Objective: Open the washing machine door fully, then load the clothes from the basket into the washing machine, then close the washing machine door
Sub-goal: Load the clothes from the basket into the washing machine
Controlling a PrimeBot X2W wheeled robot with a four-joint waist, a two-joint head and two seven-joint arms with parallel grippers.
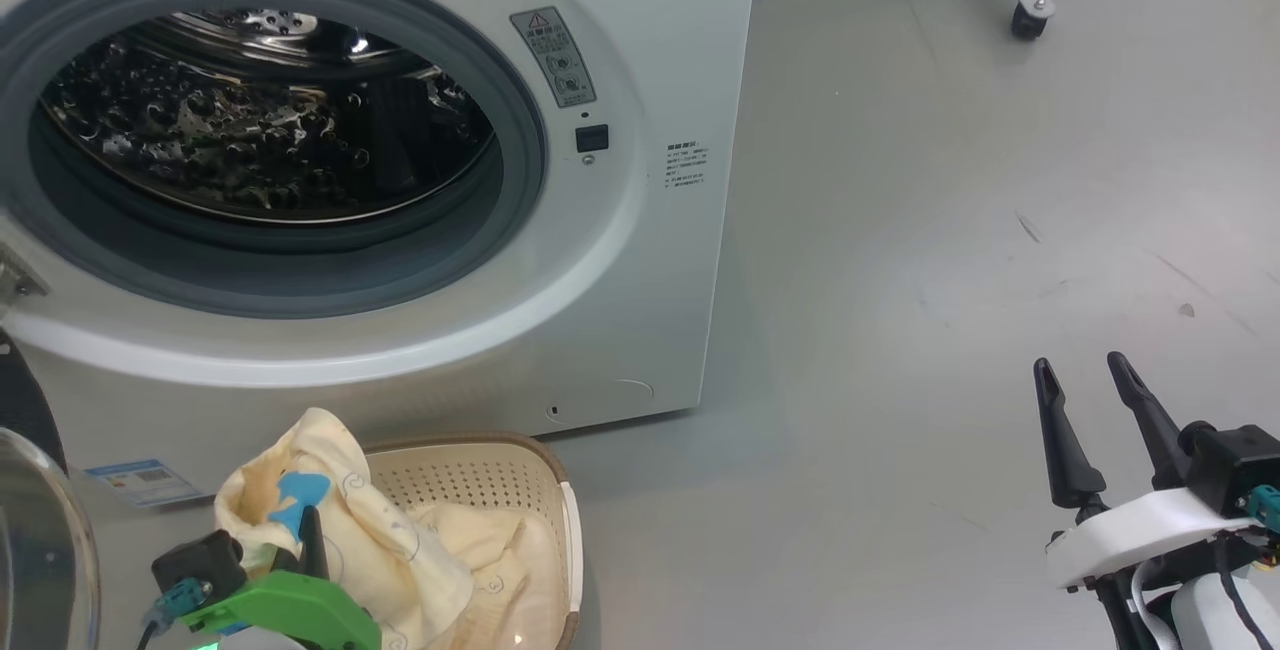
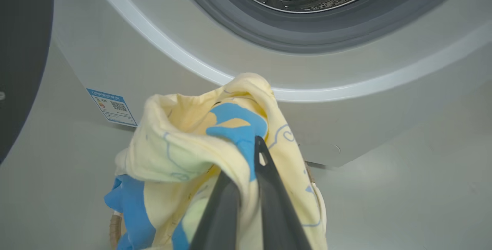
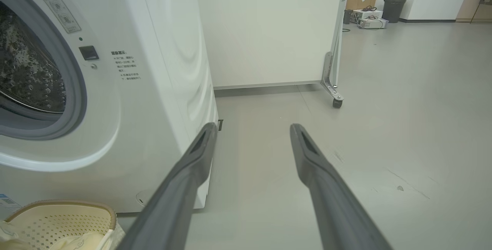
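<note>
The washer (image 1: 650, 30) stands ahead and to the left, its opening uncovered, so that the steel drum (image 1: 260, 130) and the grey seal (image 1: 300, 270) are exposed. The door (image 1: 40, 530) is swung open at the far left; part of its black rim and of its clear glass bowl is seen at the lower-left edge of the head view. The basket (image 1: 470, 475) sits on the floor (image 1: 950, 230) directly in front of the washer, below the opening and just right of the blue label (image 1: 140, 482). The left gripper (image 2: 246, 173) is clenched on a cream garment (image 2: 184, 142) with blue patches. The cloth bunches over one finger and is raised above the basket rim, level with the lower front panel of the washer. Its lower part hangs down into the basket, where the remaining clothes (image 1: 500, 550) lie. The right gripper (image 1: 1080, 370) is released, jaws spread wide, holding nothing. It hangs over bare floor to the right, well apart from the washer and the basket, fingers pointing towards a caster (image 1: 1028, 20) at the far edge of the floor.
</note>
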